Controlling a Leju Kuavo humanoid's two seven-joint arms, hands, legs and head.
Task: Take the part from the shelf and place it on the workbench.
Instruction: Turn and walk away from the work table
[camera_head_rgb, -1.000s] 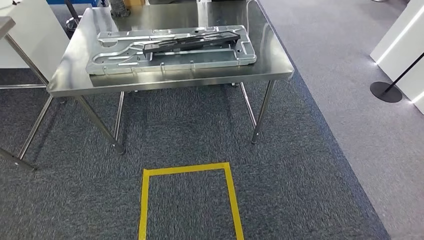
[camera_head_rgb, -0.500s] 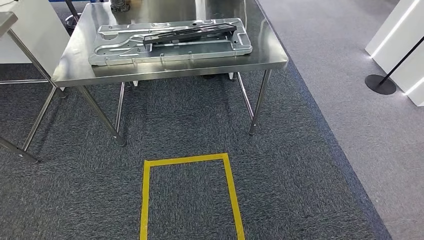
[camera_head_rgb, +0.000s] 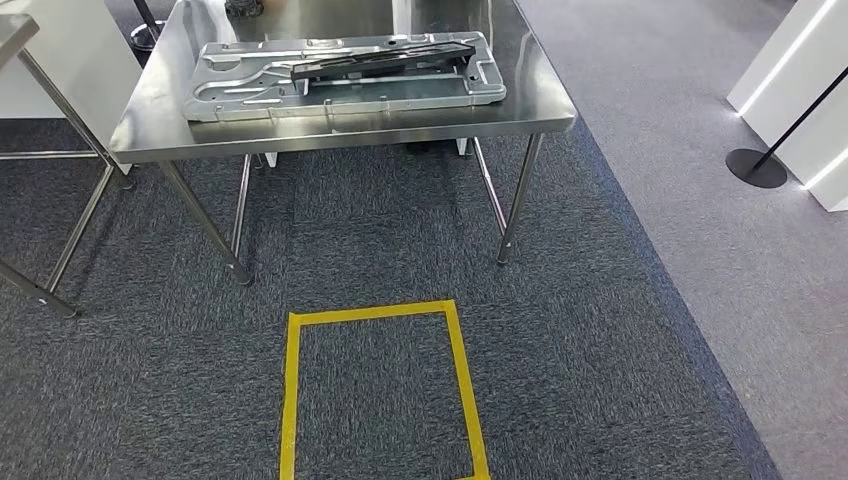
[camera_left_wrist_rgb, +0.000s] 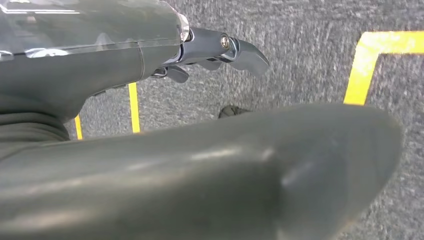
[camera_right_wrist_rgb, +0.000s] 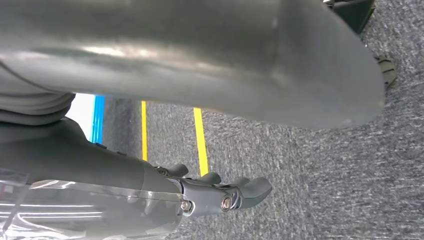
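A steel workbench (camera_head_rgb: 345, 135) stands ahead at the top of the head view. On it lies a large flat silver stamped panel (camera_head_rgb: 240, 95), and a long black part (camera_head_rgb: 385, 60) lies across the panel's far side. My left hand (camera_left_wrist_rgb: 210, 165) hangs above the carpet with nothing in it, its dark fingers (camera_left_wrist_rgb: 235, 50) held out straight. My right hand (camera_right_wrist_rgb: 200, 65) also hangs over the carpet with nothing in it, and its fingers (camera_right_wrist_rgb: 230, 195) are likewise extended. Both hands are well away from the workbench.
A yellow tape rectangle (camera_head_rgb: 293, 400) marks the dark carpet in front of the workbench. A second steel table (camera_head_rgb: 20, 35) stands at the left edge. A black stanchion base (camera_head_rgb: 757, 168) and a white lit counter (camera_head_rgb: 800, 90) stand on the lighter carpet at right.
The whole picture has shifted: the workbench and the tape rectangle now sit higher in the frame, so the camera moved. The panel and black part lie as before.
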